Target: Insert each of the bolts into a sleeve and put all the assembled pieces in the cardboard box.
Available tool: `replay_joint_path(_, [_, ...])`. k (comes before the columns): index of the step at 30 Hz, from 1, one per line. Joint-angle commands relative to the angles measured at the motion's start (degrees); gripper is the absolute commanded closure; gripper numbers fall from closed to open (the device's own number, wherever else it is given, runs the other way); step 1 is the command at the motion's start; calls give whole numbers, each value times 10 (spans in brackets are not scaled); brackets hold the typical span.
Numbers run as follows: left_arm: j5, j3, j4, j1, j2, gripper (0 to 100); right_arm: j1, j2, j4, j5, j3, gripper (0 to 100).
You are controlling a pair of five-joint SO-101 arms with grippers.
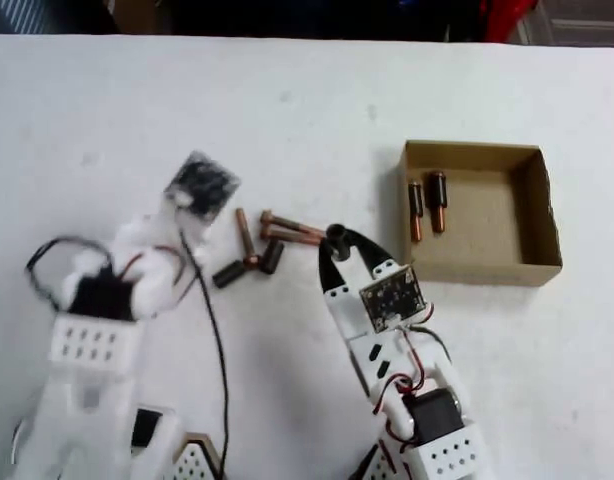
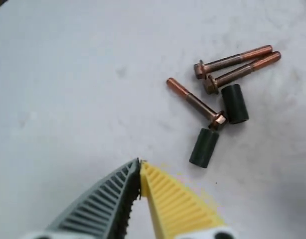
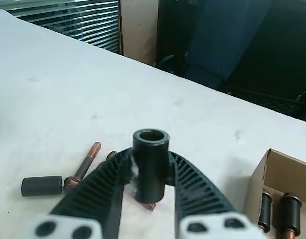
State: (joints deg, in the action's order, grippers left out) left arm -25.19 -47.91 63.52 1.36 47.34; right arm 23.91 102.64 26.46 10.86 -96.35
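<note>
One sleeve (image 3: 150, 164) gripped upright, bore up.

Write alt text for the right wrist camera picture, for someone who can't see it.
The right gripper is shut on a black sleeve, held upright with its open end up above a white table. Past it lie a copper bolt and a loose sleeve; a cardboard box nearby holds two assembled pieces.

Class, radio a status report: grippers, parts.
Right gripper shut on sleeve. Left gripper shut, empty. Three bolts, two spare sleeves loose. Two assemblies in cardboard box.
</note>
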Motion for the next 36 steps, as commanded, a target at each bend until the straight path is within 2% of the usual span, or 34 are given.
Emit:
replay_joint_path(1, [30, 98, -18, 45, -116, 976, -2, 7, 0, -4, -5, 982])
replay_joint_path(7, [127, 211, -16, 60, -276, 975, -2, 7, 0, -4, -5, 982])
replay_joint_path(10, [179, 263, -14, 61, -349, 930, -2, 7, 8, -3, -5, 982])
replay_joint_path(18, [365, 352, -15, 61, -497, 895, -2, 7, 8, -1, -5, 982])
replay_joint_path(22, [431, 387, -13, 59, -564, 895, -13, 7, 7, -1, -5, 982])
replay_joint_path(27, [467, 420, -13, 68, -635, 894, -17, 7, 7, -1, -5, 982])
replay_joint_path(36, [467, 445, -14, 73, -701, 894, -17, 7, 7, -1, -5, 982])
